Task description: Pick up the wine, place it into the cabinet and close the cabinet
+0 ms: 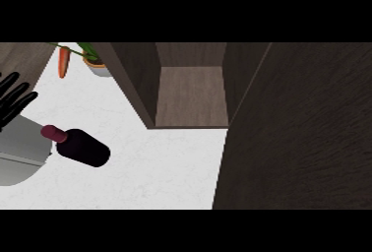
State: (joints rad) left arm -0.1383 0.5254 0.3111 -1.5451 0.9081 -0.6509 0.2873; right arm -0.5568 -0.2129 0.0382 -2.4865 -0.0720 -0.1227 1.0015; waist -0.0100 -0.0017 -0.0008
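Matt dark wood-grain cabinet (190,93), smooth white marbled counter (145,182), dark faintly glossy wine bottle (85,147).

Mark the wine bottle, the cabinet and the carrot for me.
wine bottle (85,147): head view, on its dark body.
cabinet (190,93): head view, on the bare board inside the opening.
carrot (62,63): head view, on its orange middle.

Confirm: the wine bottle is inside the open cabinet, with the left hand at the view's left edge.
No. The head view shows the wine bottle on the counter, left of the open cabinet, not inside it. The left hand is at the left edge.
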